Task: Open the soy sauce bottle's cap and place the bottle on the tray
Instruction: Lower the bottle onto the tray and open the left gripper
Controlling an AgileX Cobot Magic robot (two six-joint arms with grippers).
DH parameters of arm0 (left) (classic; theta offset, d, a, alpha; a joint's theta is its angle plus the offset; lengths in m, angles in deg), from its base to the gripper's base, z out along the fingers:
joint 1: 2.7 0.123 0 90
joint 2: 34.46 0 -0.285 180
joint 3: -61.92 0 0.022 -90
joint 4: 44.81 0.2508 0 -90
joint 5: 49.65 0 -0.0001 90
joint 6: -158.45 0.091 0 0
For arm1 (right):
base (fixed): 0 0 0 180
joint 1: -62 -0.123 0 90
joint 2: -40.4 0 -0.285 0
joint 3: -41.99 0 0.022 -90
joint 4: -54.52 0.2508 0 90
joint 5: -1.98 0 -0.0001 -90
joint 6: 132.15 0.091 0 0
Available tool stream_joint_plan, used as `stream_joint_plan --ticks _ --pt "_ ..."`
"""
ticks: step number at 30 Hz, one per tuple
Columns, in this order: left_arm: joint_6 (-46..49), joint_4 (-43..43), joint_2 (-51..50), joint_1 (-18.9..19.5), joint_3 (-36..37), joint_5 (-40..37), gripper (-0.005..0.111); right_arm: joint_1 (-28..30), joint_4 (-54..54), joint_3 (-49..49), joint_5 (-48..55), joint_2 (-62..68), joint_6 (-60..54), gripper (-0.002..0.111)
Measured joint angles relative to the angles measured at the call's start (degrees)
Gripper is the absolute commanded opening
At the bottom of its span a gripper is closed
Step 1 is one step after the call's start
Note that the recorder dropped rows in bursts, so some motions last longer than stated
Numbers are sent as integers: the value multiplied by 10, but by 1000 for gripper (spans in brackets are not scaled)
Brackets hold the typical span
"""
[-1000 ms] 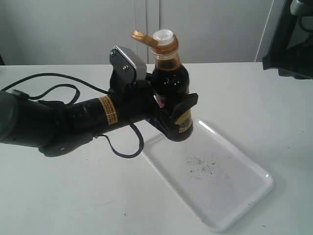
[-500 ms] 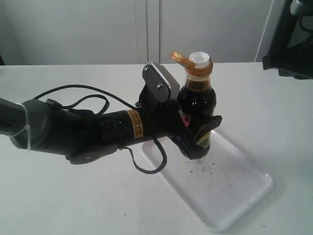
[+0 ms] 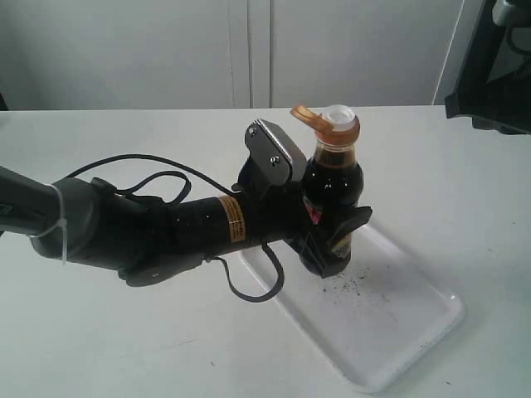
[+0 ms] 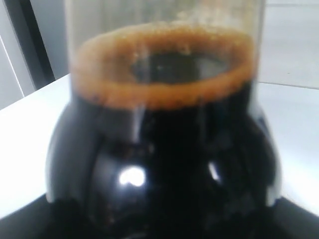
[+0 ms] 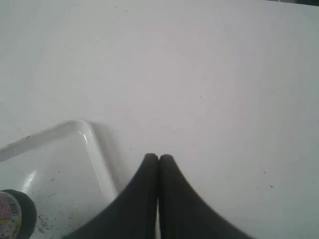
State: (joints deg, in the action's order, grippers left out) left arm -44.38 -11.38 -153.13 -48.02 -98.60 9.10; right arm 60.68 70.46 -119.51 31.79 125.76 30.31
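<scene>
My left gripper (image 3: 332, 240) is shut on the soy sauce bottle (image 3: 332, 186), holding it upright over the far part of the white tray (image 3: 415, 319). The orange-tan cap (image 3: 311, 114) is flipped open to the left and the white spout (image 3: 338, 112) shows. Whether the bottle's base touches the tray is hidden by the fingers. The left wrist view is filled by the soy sauce bottle (image 4: 164, 149) with its foamy liquid line. High over the table beside the tray (image 5: 55, 164), my right gripper (image 5: 159, 158) has its fingers pressed together, empty. The soy sauce bottle (image 5: 12, 219) shows at that view's corner.
Dark specks (image 3: 344, 286) lie at the tray's centre. A black cable (image 3: 249, 282) loops under the left arm onto the white table (image 3: 108, 348). A dark part of the rig (image 3: 489, 75) stands at the upper right.
My left gripper carried the bottle rightward and down from beside the tray's far corner to over the tray, then lowered it a little more. The cap stays open.
</scene>
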Motion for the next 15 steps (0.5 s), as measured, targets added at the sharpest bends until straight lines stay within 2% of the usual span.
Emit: stream_joint_plan --ticks 15 --pt "7 -19 -43 0 -28 0 0 0 0 0 1 0 0 0"
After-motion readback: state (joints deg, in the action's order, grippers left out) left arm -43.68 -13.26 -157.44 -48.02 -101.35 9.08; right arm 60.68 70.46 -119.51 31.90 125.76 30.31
